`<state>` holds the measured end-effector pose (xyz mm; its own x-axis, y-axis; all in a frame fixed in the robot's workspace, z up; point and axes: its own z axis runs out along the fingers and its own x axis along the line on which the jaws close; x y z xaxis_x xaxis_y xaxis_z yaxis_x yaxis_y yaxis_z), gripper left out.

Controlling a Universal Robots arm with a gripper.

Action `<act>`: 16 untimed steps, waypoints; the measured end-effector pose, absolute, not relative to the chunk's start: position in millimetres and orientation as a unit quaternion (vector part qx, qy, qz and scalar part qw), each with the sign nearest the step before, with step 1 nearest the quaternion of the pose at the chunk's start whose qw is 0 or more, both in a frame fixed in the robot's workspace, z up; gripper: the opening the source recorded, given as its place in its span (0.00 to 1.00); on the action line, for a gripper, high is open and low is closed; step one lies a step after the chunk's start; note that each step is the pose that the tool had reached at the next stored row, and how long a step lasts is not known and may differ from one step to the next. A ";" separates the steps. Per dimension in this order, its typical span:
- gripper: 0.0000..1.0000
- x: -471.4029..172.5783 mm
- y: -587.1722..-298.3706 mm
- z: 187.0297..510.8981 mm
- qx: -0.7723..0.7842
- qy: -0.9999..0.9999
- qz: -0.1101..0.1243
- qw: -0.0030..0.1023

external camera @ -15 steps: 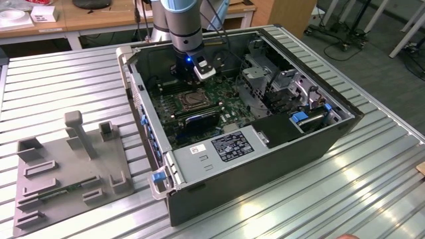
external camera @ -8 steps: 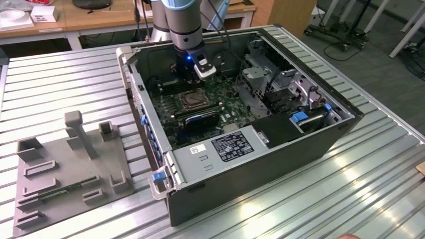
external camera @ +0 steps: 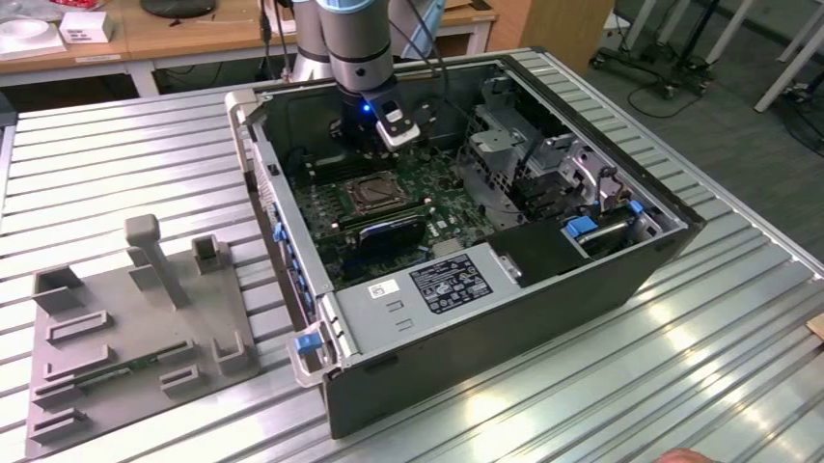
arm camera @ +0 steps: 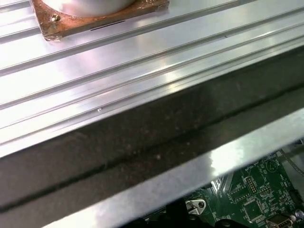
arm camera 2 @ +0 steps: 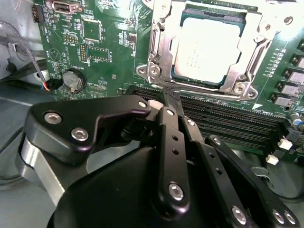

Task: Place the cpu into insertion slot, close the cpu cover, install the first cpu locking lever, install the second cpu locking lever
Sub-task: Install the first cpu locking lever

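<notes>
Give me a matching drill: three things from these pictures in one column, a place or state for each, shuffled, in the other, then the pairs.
Things
1. cpu
2. cpu cover
3. end effector

Places or states
A. silvery frame lying around the chip
B. fingers together, tips over the long black memory slots
C. pale square seated in the socket

Pairs: 1-C, 2-A, 3-B

Grey cylindrical arm [external camera: 358,39], blue light, black hand [arm camera 2: 171,102] with silver screws
</notes>
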<state>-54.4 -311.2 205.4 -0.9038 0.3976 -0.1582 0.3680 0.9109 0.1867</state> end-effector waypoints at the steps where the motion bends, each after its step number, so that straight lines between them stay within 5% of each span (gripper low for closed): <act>1: 0.10 -54.5 -311.2 205.4 0.197 0.973 0.075 0.097; 16: 0.10 -53.3 -311.2 205.2 0.174 0.982 0.016 0.073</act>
